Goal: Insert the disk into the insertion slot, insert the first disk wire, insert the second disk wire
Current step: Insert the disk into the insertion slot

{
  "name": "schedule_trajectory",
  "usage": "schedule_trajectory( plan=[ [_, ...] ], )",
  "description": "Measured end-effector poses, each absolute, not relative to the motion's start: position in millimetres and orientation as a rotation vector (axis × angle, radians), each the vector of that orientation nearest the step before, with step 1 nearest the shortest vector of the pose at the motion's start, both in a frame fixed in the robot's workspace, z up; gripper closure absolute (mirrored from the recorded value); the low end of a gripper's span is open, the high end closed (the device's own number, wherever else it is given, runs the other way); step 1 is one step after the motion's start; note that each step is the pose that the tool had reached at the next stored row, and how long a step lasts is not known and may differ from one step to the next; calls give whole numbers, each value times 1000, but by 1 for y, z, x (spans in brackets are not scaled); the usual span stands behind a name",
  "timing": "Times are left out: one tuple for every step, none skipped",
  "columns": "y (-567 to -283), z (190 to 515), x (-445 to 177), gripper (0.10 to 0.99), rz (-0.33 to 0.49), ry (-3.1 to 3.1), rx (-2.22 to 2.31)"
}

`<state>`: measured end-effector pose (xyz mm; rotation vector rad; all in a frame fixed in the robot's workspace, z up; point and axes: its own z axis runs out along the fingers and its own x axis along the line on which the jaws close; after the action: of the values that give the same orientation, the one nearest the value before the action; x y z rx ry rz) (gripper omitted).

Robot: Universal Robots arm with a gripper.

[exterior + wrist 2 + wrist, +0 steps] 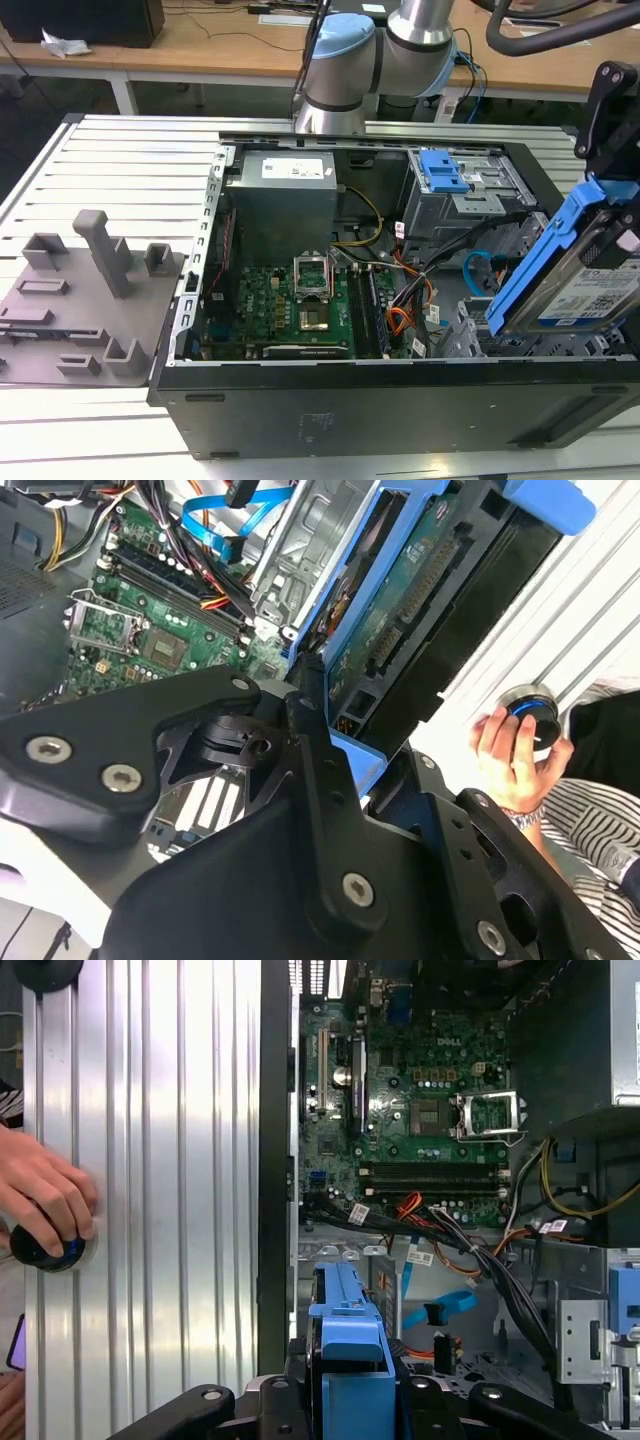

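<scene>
The gripper's (350,1380) fingers pinch the tilted disk (590,285) over the insertion slot (462,335). Its slant could jam a corner on the cage or snag the orange wires (398,322).

Disk (590,285): silver body, white printed label, bright blue frame; case (400,400) black; circuit board (300,300) inside case green; wires (440,1230) inside case orange, yellow, black; table (120,170) under case pale silver, ribbed in parallel strips; knob (530,715) beside case black, blue ring; sleeve (590,820) black-and-white striped.
</scene>
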<state>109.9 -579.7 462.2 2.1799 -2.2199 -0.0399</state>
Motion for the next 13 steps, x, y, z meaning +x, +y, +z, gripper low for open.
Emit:
schedule_trajectory(
  plan=[
    [-580,462,110,718,-40,-2220,2180],
    [-580,461,110,718,-40,-2220,2180],
    [-580,461,110,718,-40,-2220,2180],
    [-580,459,110,718,-40,-2220,2180],
    [-580,458,110,718,-40,-2220,2180],
    [-580,456,110,718,-40,-2220,2180],
    [-580,455,110,718,-40,-2220,2180],
    [-580,454,110,718,-40,-2220,2180],
    [-580,453,110,718,-40,-2220,2180],
    [-579,453,110,718,-40,-2220,2180],
    [-579,452,111,718,-40,-2220,2180],
    [-578,452,111,718,-40,-2220,2180],
    [-575,452,111,718,-40,-2220,2180]
  ],
)
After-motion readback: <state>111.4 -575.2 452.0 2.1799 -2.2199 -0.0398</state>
